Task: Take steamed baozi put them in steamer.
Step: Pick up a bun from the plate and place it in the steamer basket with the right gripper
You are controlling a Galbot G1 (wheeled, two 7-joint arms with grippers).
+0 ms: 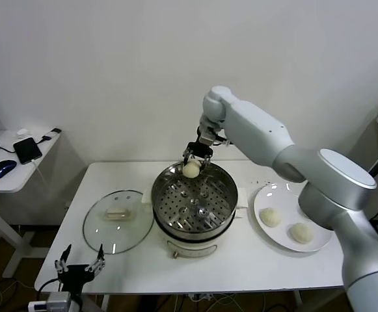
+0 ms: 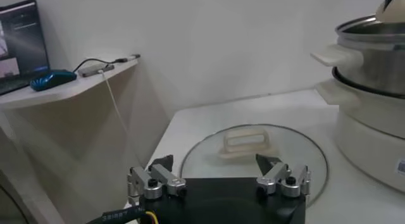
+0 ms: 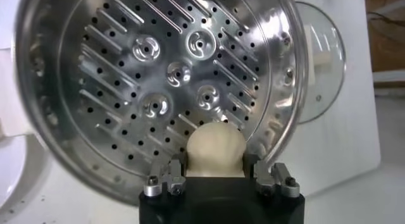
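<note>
The steel steamer (image 1: 169, 185) stands mid-table with its perforated tray (image 3: 126, 86) bare. Over its far rim my right gripper (image 1: 194, 161) is shut on one cream-white baozi (image 1: 191, 169), which in the right wrist view sits squeezed between the fingers as a baozi (image 3: 214, 149) above the tray's edge. Two more baozi (image 1: 270, 217) (image 1: 301, 233) lie on the white plate (image 1: 274, 195) to the right of the steamer. My left gripper (image 1: 79, 264) hangs open low at the table's front left edge, in front of the glass lid (image 2: 253, 152), holding nothing.
The glass lid (image 1: 114, 221) with a cream handle lies flat left of the steamer. A side desk (image 1: 19, 166) at far left carries a phone and a blue mouse (image 1: 2, 168). Cables trail on the floor under the table's front left corner.
</note>
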